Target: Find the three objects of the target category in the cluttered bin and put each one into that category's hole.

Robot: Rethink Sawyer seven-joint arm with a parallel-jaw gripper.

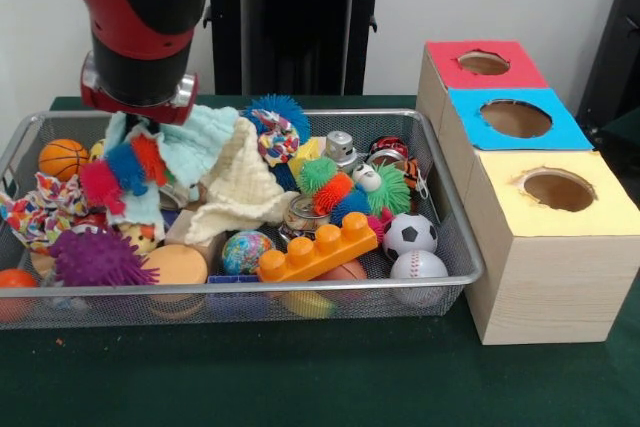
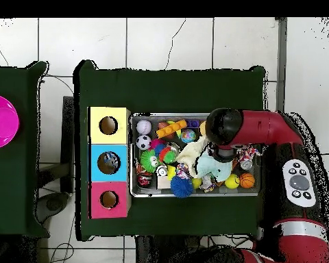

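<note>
**Search under way, no bottle found yet as far as we can see**

We start at the gripper [image 1: 135, 132], which is down among the clutter at the left part of the cluttered bin [image 1: 470, 257] in the front view. Whether its jaws are closed on nothing or gripping something, we cannot tell: the red arm's wrist and the cloths hide them in both views. A pale green cloth [image 1: 195, 142] and a cream waffle cloth [image 1: 245, 192] are bunched up right beside it, and a blue and red spiky toy [image 1: 120, 172] sits just below the wrist.

Moving outward, we see a basketball [image 1: 62, 157], a purple spiky ball [image 1: 95, 259], an orange building block [image 1: 318, 247], a soccer ball [image 1: 410, 234] and a baseball [image 1: 418, 265] spread through the basket. We do not make out any of the three objects, the clear bottles with blue and white labels; they may lie under the cloths or toys, but that is only our guess.

Beside the bin on the green surface [image 1: 300, 377] stand the three boxes, and the hole [image 1: 516, 118] in the blue top lies between the red and yellow ones. From above, something pale seems to show inside that hole [image 2: 108, 162], too small for us to identify.

We judge the task to be at its searching stage, with most or all placements left
</note>
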